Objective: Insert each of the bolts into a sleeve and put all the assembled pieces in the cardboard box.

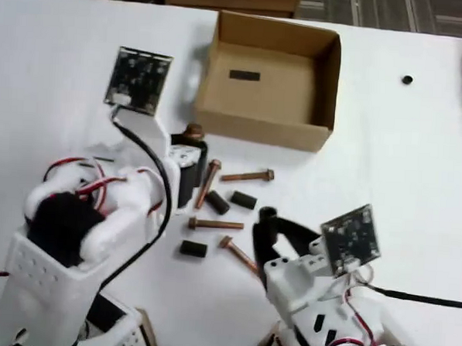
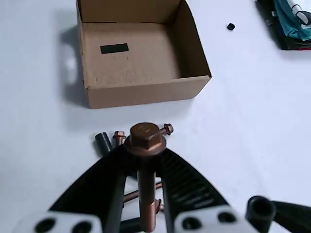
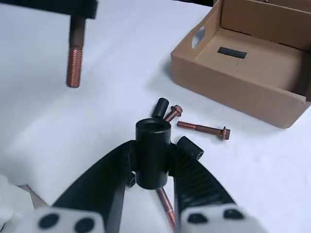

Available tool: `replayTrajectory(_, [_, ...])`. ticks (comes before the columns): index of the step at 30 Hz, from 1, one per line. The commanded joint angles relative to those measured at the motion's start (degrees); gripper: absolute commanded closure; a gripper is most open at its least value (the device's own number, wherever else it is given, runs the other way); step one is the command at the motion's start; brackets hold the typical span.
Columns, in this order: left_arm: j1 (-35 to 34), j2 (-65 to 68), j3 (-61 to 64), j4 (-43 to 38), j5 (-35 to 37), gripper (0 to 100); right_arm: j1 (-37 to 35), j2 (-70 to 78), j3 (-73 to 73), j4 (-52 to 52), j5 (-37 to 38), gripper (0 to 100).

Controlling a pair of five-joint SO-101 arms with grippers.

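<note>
left gripper (image 2: 144, 160): pinching a bolt (image 2: 146, 138)
right gripper (image 3: 153, 162): pinching a sleeve (image 3: 152, 145)
risk: bolt may miss the sleeve's hole and fall; they look not lined up, i think

We find open white table (image 1: 416, 190) right of the brown cardboard box (image 1: 264, 132). Before its front wall, loose copper bolts (image 1: 247, 175) and short black sleeves (image 1: 243, 199) crowd the way, and the left gripper (image 1: 189, 167), holding a bolt (image 1: 193, 131), stands near the box's front corner.
</note>
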Motion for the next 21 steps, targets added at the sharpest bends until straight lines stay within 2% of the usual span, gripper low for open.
replayTrajectory(1, [2.55,-1.49,0.40,-5.36,0.18,98,-2.59,-3.21,4.13,-1.19,-0.35,97.8])
replayTrajectory(9, [7.74,-0.88,2.42,-14.77,0.00,98,-5.93,-7.69,14.68,-10.68,-0.09,97.8])
replayTrajectory(21, [9.93,-0.35,9.54,-23.74,0.44,98,-5.49,-7.52,15.38,-16.04,-0.44,97.9])
